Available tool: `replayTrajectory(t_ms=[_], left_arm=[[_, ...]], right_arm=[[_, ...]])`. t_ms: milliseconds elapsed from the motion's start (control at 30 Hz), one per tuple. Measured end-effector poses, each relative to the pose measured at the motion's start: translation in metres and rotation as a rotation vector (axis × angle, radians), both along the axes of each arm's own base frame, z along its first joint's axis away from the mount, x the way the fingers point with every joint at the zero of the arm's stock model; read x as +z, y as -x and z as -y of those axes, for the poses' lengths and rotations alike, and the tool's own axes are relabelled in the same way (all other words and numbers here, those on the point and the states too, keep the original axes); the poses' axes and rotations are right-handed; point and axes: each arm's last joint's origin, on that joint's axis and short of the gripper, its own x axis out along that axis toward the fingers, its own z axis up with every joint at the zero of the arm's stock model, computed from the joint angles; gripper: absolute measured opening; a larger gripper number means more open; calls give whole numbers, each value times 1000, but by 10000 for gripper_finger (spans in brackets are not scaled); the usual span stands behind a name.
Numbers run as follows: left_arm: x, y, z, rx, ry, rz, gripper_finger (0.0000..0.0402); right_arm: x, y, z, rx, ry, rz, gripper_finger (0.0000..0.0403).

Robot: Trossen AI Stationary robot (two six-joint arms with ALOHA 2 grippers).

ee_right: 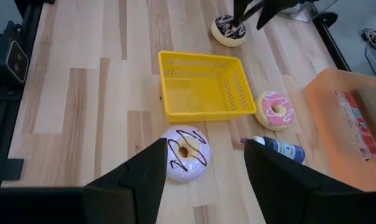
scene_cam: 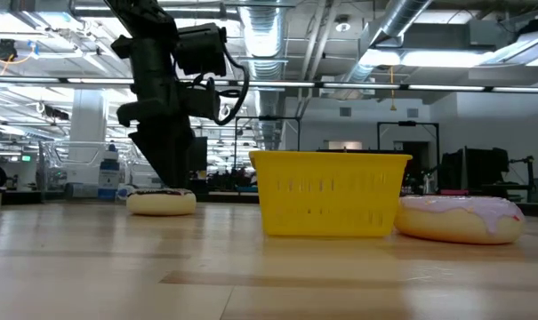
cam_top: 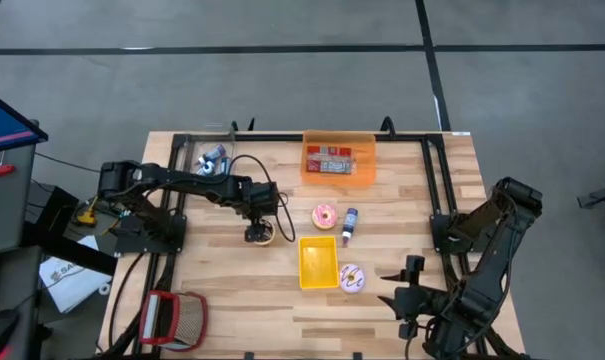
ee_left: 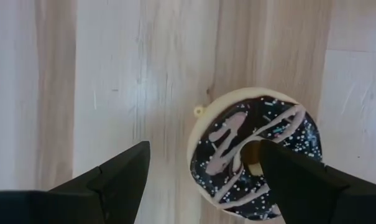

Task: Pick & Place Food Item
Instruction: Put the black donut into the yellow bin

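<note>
1. The left gripper hangs above the round chocolate-iced doughnut with pale drizzle, fingers spread wide, holding nothing.
2. That doughnut lies on the wooden table near its middle, left of the yellow plastic basket.
3. The right gripper waits near the table's right edge, fingers apart and empty.
</note>
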Motion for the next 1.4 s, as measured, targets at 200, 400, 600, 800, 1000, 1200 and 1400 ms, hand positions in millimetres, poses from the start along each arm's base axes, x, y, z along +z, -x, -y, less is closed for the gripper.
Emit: replayTrajectory(t_ms=[200,400,600,800,1000,1200,1400], left_arm=[[-2,-2,4,-14,8,-2,297],[-7,-3,4,-14,10,-18,297],[-18,-4,3,-17,14,-64,297],[-20,-5,-1,-14,12,-63,297],[-20,-5,-3,-12,10,-59,269],[-20,-6,-2,-14,21,-57,194],[-18,-6,-1,-32,53,-54,126]], right_arm=[[0,0,0,0,-1,2,207],[0,0,0,0,-2,2,207],[0,0,0,-3,-7,3,207],[0,2,-1,-3,-12,5,207],[0,2,-1,-5,-12,6,207],[0,2,-1,-5,-12,6,207],[0,2,-1,-5,-11,6,207]])
